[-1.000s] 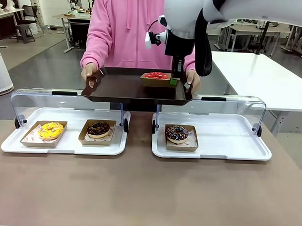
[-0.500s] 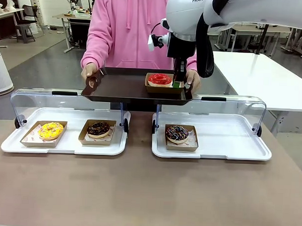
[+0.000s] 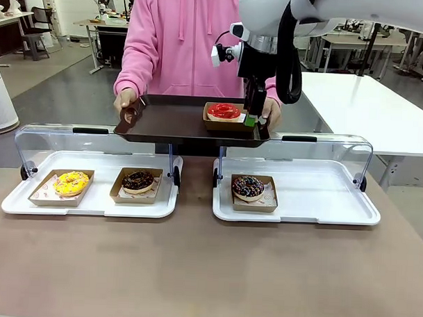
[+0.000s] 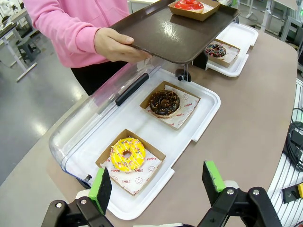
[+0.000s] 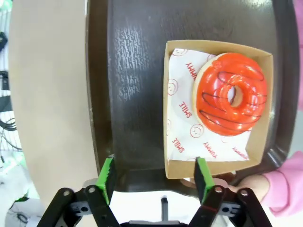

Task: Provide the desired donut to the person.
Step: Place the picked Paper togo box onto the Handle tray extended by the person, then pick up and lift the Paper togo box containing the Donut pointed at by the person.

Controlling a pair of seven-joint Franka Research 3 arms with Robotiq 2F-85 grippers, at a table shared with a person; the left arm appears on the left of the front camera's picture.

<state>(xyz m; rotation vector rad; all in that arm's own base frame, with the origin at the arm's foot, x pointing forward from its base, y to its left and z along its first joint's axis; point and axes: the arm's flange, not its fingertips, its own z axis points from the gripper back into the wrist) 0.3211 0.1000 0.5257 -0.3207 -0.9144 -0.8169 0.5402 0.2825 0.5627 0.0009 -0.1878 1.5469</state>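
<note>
The person (image 3: 177, 39) in a pink hoodie holds a dark brown tray (image 3: 171, 122) by both ends at the far side. On it lies a red-glazed donut (image 3: 223, 111) (image 5: 231, 94) in a cardboard box (image 5: 173, 156). My right gripper (image 3: 250, 119) (image 5: 155, 177) hangs open just above the tray's right end, with the edge of the box still between its fingers. My left gripper (image 4: 156, 184) is open over the near table edge, in front of the yellow donut (image 4: 127, 154).
Two white display trays with raised clear lids stand on the table. The left tray (image 3: 15, 200) holds the yellow donut (image 3: 71, 183) and a chocolate donut (image 3: 138, 180). The right tray (image 3: 321, 197) holds a chocolate sprinkled donut (image 3: 248, 187). The person's hand (image 3: 271, 108) grips the brown tray close to my right gripper.
The red donut's box went from tilted in my right gripper to lying flat on the brown tray. The right gripper let go of it and moved slightly to the right.
</note>
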